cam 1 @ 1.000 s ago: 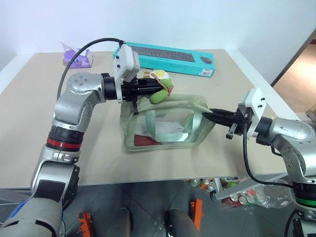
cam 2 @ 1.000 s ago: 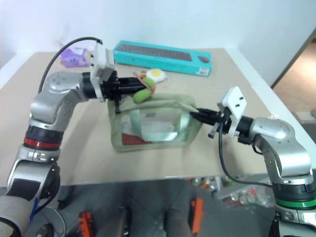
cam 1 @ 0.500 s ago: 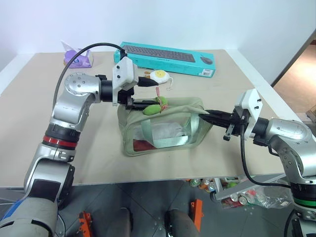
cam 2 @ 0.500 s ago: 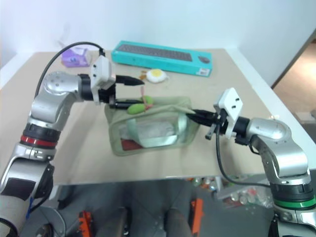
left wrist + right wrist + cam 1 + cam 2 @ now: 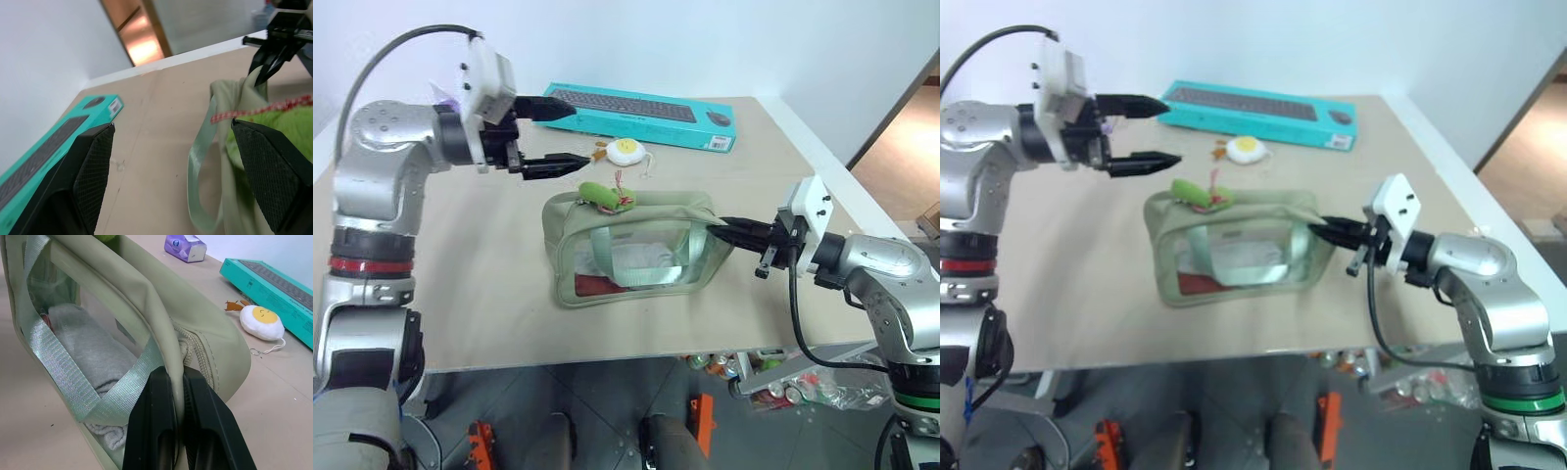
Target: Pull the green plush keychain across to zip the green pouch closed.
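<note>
Left fingers off the keychain, right fingers pinching the pouch.

I see my left gripper [image 5: 563, 134] spread wide and empty above the table's far left, with the green plush keychain [image 5: 604, 196] lying apart from it on the left end of the green pouch [image 5: 636, 250] top. My right gripper [image 5: 723, 229] is closed tight on the pouch's right end fabric. The pouch sits mid-table on the beige table [image 5: 509, 284]; a teal keyboard box [image 5: 646, 115] and a white-and-yellow egg plush [image 5: 626, 150] lie beyond it, a purple packet [image 5: 186, 246] at far left, white walls behind.
</note>
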Available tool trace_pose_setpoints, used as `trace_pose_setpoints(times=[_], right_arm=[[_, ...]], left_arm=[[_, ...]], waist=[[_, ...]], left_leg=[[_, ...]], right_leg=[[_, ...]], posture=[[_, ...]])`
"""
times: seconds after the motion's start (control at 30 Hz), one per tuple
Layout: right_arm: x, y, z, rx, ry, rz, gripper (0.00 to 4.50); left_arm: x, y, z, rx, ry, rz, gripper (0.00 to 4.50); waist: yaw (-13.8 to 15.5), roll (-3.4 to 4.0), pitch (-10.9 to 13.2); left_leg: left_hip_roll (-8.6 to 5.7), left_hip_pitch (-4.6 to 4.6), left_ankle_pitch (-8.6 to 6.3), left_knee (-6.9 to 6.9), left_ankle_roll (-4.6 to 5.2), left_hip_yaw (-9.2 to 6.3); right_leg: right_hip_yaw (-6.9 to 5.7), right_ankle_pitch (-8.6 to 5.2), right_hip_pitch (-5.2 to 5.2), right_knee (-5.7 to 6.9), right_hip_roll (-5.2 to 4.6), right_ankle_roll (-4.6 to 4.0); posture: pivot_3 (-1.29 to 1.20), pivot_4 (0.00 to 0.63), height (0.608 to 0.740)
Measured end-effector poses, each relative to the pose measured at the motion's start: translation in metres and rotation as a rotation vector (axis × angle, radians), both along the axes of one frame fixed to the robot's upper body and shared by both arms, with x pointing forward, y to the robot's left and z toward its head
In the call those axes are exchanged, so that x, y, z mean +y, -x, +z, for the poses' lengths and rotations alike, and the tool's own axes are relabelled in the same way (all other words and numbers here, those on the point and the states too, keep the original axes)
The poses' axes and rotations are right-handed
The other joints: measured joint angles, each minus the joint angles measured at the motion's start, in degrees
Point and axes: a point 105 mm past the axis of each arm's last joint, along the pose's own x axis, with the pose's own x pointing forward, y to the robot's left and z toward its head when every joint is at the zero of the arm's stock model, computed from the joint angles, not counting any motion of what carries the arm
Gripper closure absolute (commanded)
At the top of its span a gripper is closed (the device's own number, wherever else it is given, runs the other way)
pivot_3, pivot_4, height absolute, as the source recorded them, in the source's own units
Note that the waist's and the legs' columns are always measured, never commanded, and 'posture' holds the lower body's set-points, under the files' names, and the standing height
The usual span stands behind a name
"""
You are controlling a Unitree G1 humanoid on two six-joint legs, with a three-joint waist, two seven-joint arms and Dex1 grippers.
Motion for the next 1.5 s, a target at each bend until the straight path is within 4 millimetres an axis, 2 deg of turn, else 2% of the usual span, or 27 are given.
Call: trace_pose_setpoints(times=[0.17,0.23,0.33,0.5,0.57,0.73,0.87,0.97,1.27,1.47,1.5], right_arm=[[0.003,-0.001,0.000,-0.002,-0.003,0.020,4.50],[0.002,-0.002,0.000,0.000,-0.007,0.020,4.50],[0.002,-0.004,0.000,0.003,-0.010,0.021,4.50],[0.005,-0.006,-0.001,0.003,-0.002,0.033,4.50],[0.005,-0.008,-0.001,0.003,-0.006,0.034,4.50],[0.007,-0.010,0.000,0.001,-0.007,0.036,4.50],[0.007,-0.011,0.000,-0.001,-0.007,0.035,4.50],[0.007,-0.011,0.000,-0.001,-0.008,0.035,4.50],[0.007,-0.011,0.000,-0.002,-0.007,0.032,4.50],[0.007,-0.008,-0.001,0.021,-0.023,0.034,4.50],[0.006,-0.007,-0.001,0.030,-0.030,0.037,4.13]], left_arm=[[0.022,0.014,-0.026,0.112,0.044,0.083,0.55],[0.028,0.031,-0.050,0.200,0.057,0.096,0.55],[0.024,0.057,-0.086,0.342,0.078,0.083,0.55],[0.023,0.079,-0.082,0.353,0.147,0.110,0.55],[0.023,0.082,-0.086,0.364,0.159,0.135,0.55],[0.023,0.075,-0.088,0.353,0.211,0.191,0.55],[0.013,0.070,-0.097,0.319,0.227,0.224,0.55],[0.008,0.068,-0.102,0.311,0.231,0.230,1.40],[-0.003,0.067,-0.105,0.292,0.224,0.201,4.43],[-0.004,0.067,-0.106,0.274,0.205,0.189,4.49],[-0.004,0.067,-0.106,0.269,0.199,0.188,4.50]], waist=[[-0.09,0.00,0.00],[-0.30,0.01,-0.01],[-0.21,-0.04,0.01],[0.12,-0.14,0.01],[0.10,-0.14,0.01],[0.11,-0.14,0.01],[0.11,-0.15,0.01],[0.10,-0.15,0.01],[0.10,-0.15,0.01],[0.12,-0.15,0.01],[0.11,-0.15,0.01]], left_leg=[[0.04,0.02,-0.01,0.00,-0.01,0.04],[0.09,0.09,-0.07,-0.01,-0.11,0.12],[0.13,0.06,-0.08,0.01,-0.13,0.13],[0.20,0.13,-0.06,0.09,-0.15,0.14],[0.21,0.15,-0.06,0.09,-0.15,0.18],[0.26,0.15,-0.07,0.08,-0.15,0.20],[0.26,0.13,-0.09,0.07,-0.17,0.30],[0.28,0.13,-0.09,0.06,-0.18,0.31],[0.29,0.14,-0.10,0.07,-0.18,0.33],[0.29,0.13,-0.10,0.07,-0.19,0.33],[0.29,0.13,-0.10,0.07,-0.19,0.33]], right_leg=[[0.04,-0.08,-0.01,0.00,0.01,-0.15],[0.12,-0.10,0.03,0.02,0.00,-0.16],[0.11,-0.13,0.00,0.02,0.02,-0.21],[0.07,-0.10,0.06,0.01,0.05,-0.30],[0.08,-0.09,0.05,0.01,0.07,-0.32],[0.10,-0.09,0.03,0.01,0.13,-0.35],[0.19,-0.09,0.01,0.00,0.14,-0.35],[0.22,-0.09,-0.01,0.00,0.18,-0.35],[0.25,-0.09,-0.02,0.00,0.19,-0.35],[0.25,-0.10,-0.02,-0.01,0.18,-0.35],[0.25,-0.10,-0.02,-0.01,0.19,-0.35]], posture=[[0.00,0.150,0.740],[0.00,0.150,0.740],[0.00,0.150,0.740],[0.00,0.150,0.740],[0.00,0.150,0.740],[0.00,0.150,0.740],[0.00,0.150,0.740],[0.00,0.150,0.740],[0.00,0.150,0.740],[0.00,0.150,0.740],[0.00,0.150,0.740]])
